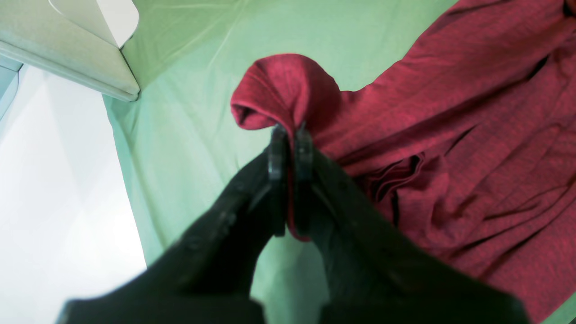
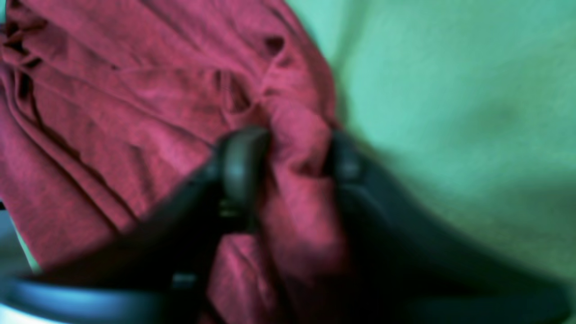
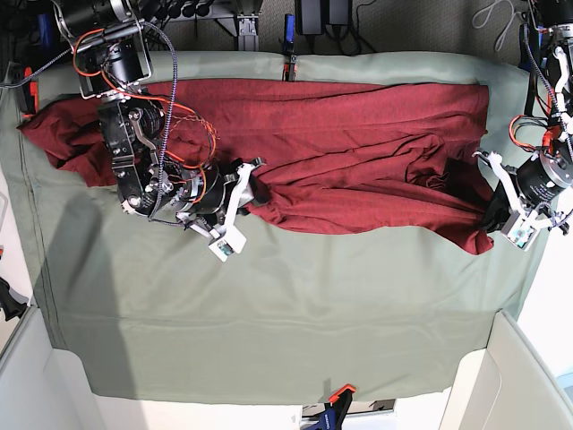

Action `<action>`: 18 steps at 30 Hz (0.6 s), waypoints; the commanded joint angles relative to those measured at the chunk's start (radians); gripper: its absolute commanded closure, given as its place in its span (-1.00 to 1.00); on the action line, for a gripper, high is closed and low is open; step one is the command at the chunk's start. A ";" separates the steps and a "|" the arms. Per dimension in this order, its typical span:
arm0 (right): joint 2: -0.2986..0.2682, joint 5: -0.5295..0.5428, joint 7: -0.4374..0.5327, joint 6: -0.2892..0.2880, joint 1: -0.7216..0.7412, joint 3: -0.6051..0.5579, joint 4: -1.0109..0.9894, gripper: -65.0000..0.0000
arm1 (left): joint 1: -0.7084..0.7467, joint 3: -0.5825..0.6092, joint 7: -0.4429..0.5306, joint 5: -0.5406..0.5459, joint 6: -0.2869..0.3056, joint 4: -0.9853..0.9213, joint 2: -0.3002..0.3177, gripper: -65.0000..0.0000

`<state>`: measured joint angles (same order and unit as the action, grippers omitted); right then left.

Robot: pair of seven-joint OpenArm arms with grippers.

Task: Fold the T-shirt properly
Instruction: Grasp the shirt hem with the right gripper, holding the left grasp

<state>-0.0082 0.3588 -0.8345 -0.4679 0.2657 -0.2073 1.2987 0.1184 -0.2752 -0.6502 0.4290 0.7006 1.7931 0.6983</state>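
Observation:
The dark red T-shirt [image 3: 358, 134] lies spread and wrinkled across the far half of the pale green table cloth [image 3: 269, 305]. At the right of the base view, my left gripper [image 3: 491, 217] holds the shirt's lower right corner. In the left wrist view, this left gripper [image 1: 290, 132] is shut on a raised fold of the T-shirt [image 1: 288, 85]. My right gripper [image 3: 253, 182] is at the shirt's lower edge, left of centre. Seen from the right wrist, the right gripper [image 2: 292, 157] has a bunch of the T-shirt [image 2: 297, 135] pinched between its fingers [image 2: 243, 157]; the picture is blurred.
A clamp [image 3: 288, 67] pins the cloth at the back edge and an orange one [image 3: 338, 396] at the front. White panels [image 3: 510, 376] stand at the front corners. The table's edge [image 1: 121, 148] runs just right of my left gripper.

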 commanded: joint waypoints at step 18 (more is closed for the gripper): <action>-0.010 -0.074 -0.034 -0.011 0.008 -0.004 0.288 1.00 | -0.016 -0.012 0.026 0.008 -0.002 0.014 0.069 1.00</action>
<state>-0.0177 0.2714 -0.8898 -0.4755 0.2520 -0.2123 1.5696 0.1184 -0.2752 -0.6468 0.4294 0.7013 1.7931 0.7448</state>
